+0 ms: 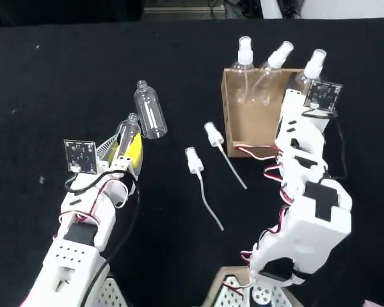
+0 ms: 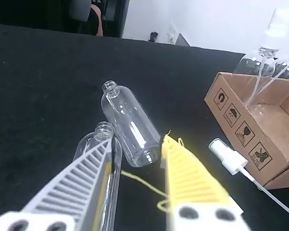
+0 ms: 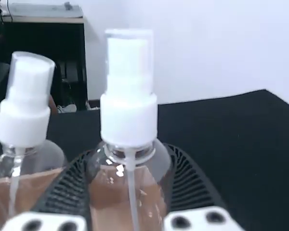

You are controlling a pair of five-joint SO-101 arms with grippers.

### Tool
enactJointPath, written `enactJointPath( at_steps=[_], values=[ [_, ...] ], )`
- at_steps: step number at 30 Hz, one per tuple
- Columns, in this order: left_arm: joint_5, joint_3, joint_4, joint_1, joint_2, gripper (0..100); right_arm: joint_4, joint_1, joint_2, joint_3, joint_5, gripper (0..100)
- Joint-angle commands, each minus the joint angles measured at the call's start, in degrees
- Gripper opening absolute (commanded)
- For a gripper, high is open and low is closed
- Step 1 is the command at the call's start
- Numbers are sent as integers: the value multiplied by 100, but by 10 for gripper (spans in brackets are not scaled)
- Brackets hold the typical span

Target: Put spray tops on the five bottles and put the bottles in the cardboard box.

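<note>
L gripper (image 1: 121, 144) sits low over the table (image 1: 64, 77), near the robot, jaws part open. An open bottle (image 2: 104, 132) w/ no top lies on its side below them, neck pointing away from the arm. It lies below the grey finger (image 2: 82, 178), w/ a clear gap of bare table btwn it and the yellow finger (image 2: 185, 178), so it isn't pinched. Just past the fingertips lies a loose bottle (image 1: 150, 112), also on its side and uncapped, its base near the yellow tip and its neck pointing further out; the two bottles lie close, contact unclear. Toward the middle of the table are two spray tops w/ long dip tubes, apart from both bottles: near top (image 1: 194, 161), and far top (image 1: 214, 135) beyond it, just beside the box wall. The box (image 1: 253, 125) lies open on the R side, w/ three capped bottles upright along its far edge. R arm stretches out over the box's R side, and R gripper (image 3: 130, 163) is clenched on the end bottle (image 1: 310, 69). Its black fingers hug both sides of the clear body below the white top, and the bottle is centred in the jaws and upright. Next along stand the mid bottle (image 1: 272, 73) and then the corner bottle (image 1: 243, 67), both clear of the jaws.
</note>
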Motion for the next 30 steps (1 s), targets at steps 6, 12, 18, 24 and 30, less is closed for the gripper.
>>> enactJointPath(
  at_steps=[6,12,18,24,30],
  values=[
    [0,101,-88,75,-44,164,-237,-26,-48,-198,0,11],
    [0,198,-123,66,-88,164,-264,0,-48,-242,44,11],
    [0,198,-123,66,-97,164,-246,-26,-40,-198,0,11],
    [0,198,-123,66,-97,164,-264,-26,75,-92,9,11],
    [-404,198,-114,57,-97,163,-273,18,295,-92,0,11]
  ],
)
